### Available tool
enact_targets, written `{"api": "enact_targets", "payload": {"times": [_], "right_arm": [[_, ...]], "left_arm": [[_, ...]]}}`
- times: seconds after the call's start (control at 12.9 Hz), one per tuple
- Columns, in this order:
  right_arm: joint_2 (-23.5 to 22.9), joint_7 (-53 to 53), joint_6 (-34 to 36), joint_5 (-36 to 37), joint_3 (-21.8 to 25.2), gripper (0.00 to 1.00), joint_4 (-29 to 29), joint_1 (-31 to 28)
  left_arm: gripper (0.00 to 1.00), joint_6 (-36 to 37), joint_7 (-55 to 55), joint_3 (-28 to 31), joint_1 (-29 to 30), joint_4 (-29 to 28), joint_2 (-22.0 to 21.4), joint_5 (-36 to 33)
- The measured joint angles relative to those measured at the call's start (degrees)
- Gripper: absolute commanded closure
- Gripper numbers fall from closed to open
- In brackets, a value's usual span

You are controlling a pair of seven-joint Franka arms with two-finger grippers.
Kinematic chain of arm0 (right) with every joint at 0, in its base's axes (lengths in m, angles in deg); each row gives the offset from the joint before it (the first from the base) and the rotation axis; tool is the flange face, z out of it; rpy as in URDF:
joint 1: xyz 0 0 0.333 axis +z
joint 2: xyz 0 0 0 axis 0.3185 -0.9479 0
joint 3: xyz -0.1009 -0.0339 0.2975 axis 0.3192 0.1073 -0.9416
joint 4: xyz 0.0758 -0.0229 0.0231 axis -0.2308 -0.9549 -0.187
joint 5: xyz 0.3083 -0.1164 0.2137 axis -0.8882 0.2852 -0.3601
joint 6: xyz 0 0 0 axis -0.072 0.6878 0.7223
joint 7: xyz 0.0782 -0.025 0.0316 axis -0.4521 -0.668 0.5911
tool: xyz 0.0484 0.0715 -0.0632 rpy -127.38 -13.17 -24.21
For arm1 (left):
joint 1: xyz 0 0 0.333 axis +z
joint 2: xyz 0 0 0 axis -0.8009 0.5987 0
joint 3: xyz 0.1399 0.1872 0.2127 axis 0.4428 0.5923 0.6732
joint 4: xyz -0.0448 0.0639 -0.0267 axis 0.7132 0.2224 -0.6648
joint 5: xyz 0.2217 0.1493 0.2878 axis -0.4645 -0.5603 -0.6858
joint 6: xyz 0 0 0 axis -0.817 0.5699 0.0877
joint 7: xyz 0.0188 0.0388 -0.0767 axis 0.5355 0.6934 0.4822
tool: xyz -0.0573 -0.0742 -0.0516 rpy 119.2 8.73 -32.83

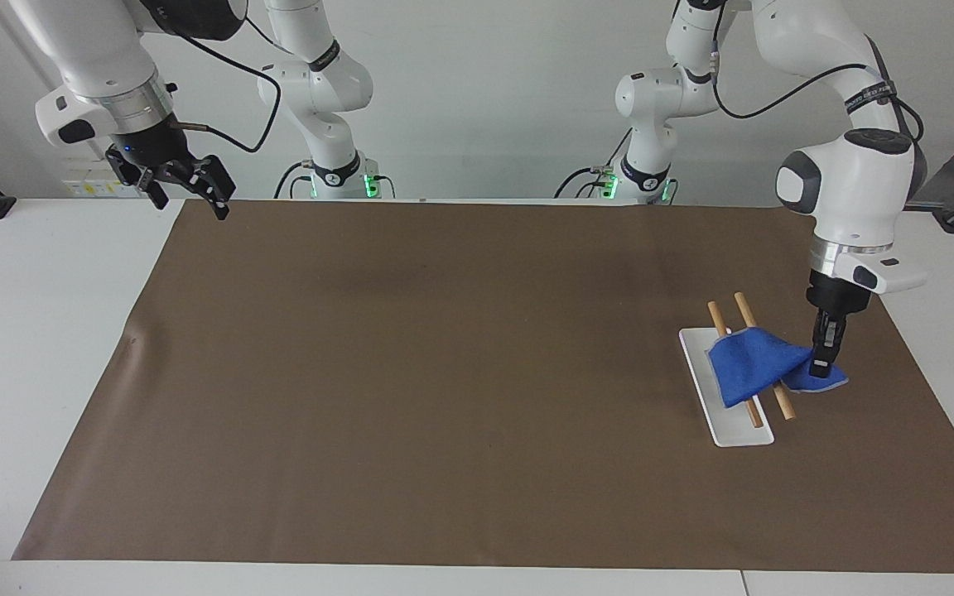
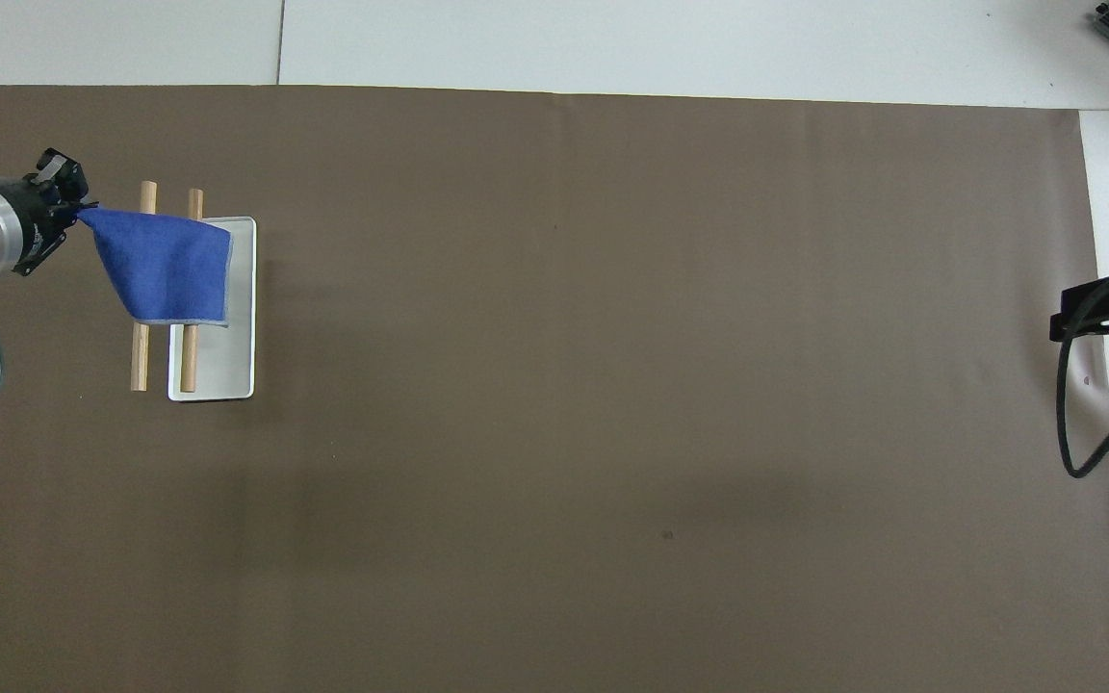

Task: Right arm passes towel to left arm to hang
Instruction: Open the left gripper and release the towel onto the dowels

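The blue towel (image 1: 746,364) (image 2: 169,265) lies draped over two wooden rods (image 1: 783,403) (image 2: 140,356) on a white base (image 1: 734,430) (image 2: 222,371) toward the left arm's end of the table. One corner of it stretches off the rods to my left gripper (image 1: 823,362) (image 2: 71,210), which points down, well above the mat beside the rack, and is shut on that corner. My right gripper (image 1: 187,203) hangs open and empty, high over the mat's edge at the right arm's end. In the overhead view only a bit of the right gripper (image 2: 1094,318) shows.
A brown mat (image 1: 444,372) covers most of the white table (image 1: 30,331). A black cable (image 2: 1070,414) loops down from the right arm's wrist.
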Motion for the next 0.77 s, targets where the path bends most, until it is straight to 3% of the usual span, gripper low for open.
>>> {"api": "enact_targets", "payload": {"times": [0.15, 0.77], "right_arm": [[0.22, 0.0, 0.0, 0.0, -0.17, 0.0, -0.15, -0.31], [0.45, 0.0, -1.17, 0.0, -1.76, 0.0, -0.9, -1.36]], "left_arm": [[0.32, -0.75, 0.03, 0.69, 0.05, 0.0, 0.04, 0.0], [0.35, -0.52, -0.41, 1.33, 0.06, 0.01, 0.51, 0.0]]}}
